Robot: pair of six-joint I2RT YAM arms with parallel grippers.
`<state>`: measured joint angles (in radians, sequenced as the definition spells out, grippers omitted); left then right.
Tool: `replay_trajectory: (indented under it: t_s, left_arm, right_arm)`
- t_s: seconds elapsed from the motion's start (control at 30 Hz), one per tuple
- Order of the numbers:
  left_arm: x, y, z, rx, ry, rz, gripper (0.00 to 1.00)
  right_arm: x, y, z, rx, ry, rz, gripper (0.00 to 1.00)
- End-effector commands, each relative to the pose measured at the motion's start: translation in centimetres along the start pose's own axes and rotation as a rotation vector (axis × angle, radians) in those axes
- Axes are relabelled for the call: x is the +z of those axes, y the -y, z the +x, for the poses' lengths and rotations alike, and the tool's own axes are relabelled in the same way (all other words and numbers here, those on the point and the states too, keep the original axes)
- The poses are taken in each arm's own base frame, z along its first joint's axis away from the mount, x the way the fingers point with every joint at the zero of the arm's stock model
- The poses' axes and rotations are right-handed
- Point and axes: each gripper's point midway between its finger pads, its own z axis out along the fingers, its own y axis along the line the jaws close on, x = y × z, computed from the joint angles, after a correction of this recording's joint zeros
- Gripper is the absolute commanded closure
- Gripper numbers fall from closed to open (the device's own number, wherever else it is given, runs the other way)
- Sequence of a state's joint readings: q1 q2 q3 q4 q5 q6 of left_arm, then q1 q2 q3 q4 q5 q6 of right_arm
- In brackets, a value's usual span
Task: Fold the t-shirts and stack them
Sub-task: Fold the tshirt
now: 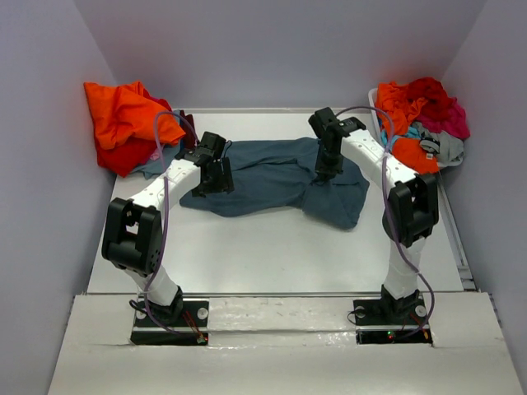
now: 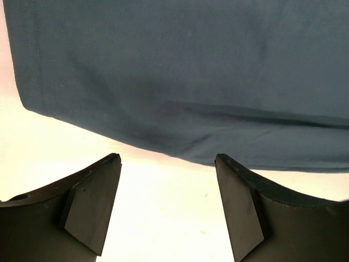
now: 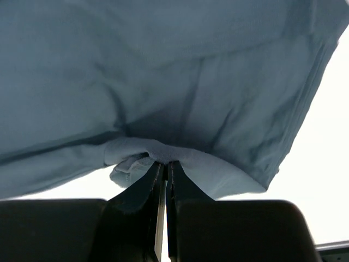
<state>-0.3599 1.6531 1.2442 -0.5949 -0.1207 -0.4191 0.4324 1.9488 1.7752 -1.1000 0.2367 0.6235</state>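
Lying across the middle of the white table [image 1: 272, 263] is the dark blue t-shirt [image 1: 272, 173]. It is partly folded and lifted on the right, with some wrinkles in it. The right gripper [image 3: 165, 168] has its two fingers pressed tight together, and a small fold of the blue cloth is pinched between them. That pinch is on the right part of the shirt.

The left gripper [image 2: 167, 164] has its fingers spread wide apart, with nothing between them. It hangs low by the left end of the shirt. The shirt's hem is right in front of the fingers and does not touch them. The fingers are clear of the table.

In the far left corner is a heap of orange and red shirts [image 1: 123, 127]. In the far right corner is another heap [image 1: 422, 115], with red, orange, pink and grey shirts all bunched up together.
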Motion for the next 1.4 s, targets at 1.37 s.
replay_trajectory:
  t_s: [1.37]
  left_arm:
    - [3.0,-4.5,2.8,-0.078,-0.073,-0.143,0.18]
  right_arm:
    - [6.9,1.4,-5.3,0.027,-0.064,-0.005,0.60]
